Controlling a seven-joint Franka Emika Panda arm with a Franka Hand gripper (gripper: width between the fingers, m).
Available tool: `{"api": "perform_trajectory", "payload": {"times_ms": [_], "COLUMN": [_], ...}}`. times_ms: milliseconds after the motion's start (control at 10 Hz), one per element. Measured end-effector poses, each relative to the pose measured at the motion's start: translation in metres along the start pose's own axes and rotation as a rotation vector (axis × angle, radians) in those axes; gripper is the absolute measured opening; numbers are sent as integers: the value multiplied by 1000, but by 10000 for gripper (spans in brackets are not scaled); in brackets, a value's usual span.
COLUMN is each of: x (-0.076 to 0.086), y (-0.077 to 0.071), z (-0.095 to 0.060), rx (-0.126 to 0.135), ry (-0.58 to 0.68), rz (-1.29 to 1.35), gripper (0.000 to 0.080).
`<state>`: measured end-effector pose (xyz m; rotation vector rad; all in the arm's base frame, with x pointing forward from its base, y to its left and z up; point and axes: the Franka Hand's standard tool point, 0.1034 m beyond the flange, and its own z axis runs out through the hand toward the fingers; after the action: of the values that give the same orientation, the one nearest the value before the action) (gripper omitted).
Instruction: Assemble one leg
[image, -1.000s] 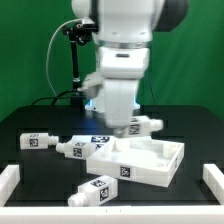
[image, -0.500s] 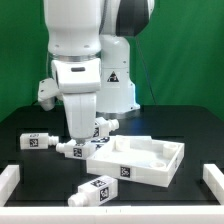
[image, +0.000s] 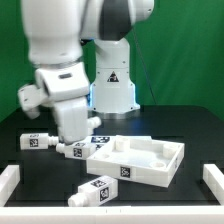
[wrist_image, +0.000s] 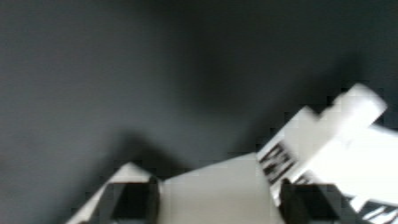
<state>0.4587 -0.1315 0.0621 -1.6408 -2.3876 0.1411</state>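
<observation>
My gripper (image: 73, 134) hangs low over the table's left part, just left of the large white tray-like part (image: 142, 161). In the wrist view the gripper (wrist_image: 221, 203) is shut on a white leg (wrist_image: 267, 165). The leg's body fills the gap between the two dark fingers (wrist_image: 127, 203) and its plain end sticks out past them. Other legs lie loose: one at the far left (image: 38, 140), one just below the gripper (image: 80, 149), one at the front (image: 100, 189). The hand hides most of the held leg in the exterior view.
The robot's white base (image: 112, 85) stands behind the work area. Low white corner pieces sit at the front left (image: 8, 179) and front right (image: 212, 180) of the black table. A green wall closes the back.
The arm has swung from above the tray's back edge toward the exterior view's left, carrying the leg, and has come lower near the loose legs.
</observation>
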Motion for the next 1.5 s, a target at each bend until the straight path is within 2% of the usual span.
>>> {"api": "perform_trajectory", "payload": {"times_ms": [100, 200, 300, 400, 700, 800, 900, 1000, 1100, 1200, 1300, 1500], "x": [-8, -17, -28, -34, -33, -35, -43, -53, -62, -71, -75, -74], "y": [-8, -11, -15, -20, -20, -23, -31, -37, -41, -44, -46, -48], "z": [6, 13, 19, 19, 20, 22, 27, 26, 18, 9, 6, 21], "rx": [19, 24, 24, 12, 19, 12, -4, -6, -18, -43, -69, -64], "ry": [26, 47, 70, 81, 77, 95, 149, 190, 231, 260, 282, 297], "rz": [-76, -185, -247, -219, -216, -268, -311, -315, -337, -337, -315, -292], "gripper": [321, 321, 321, 321, 321, 321, 321, 321, 321, 321, 321, 321]}}
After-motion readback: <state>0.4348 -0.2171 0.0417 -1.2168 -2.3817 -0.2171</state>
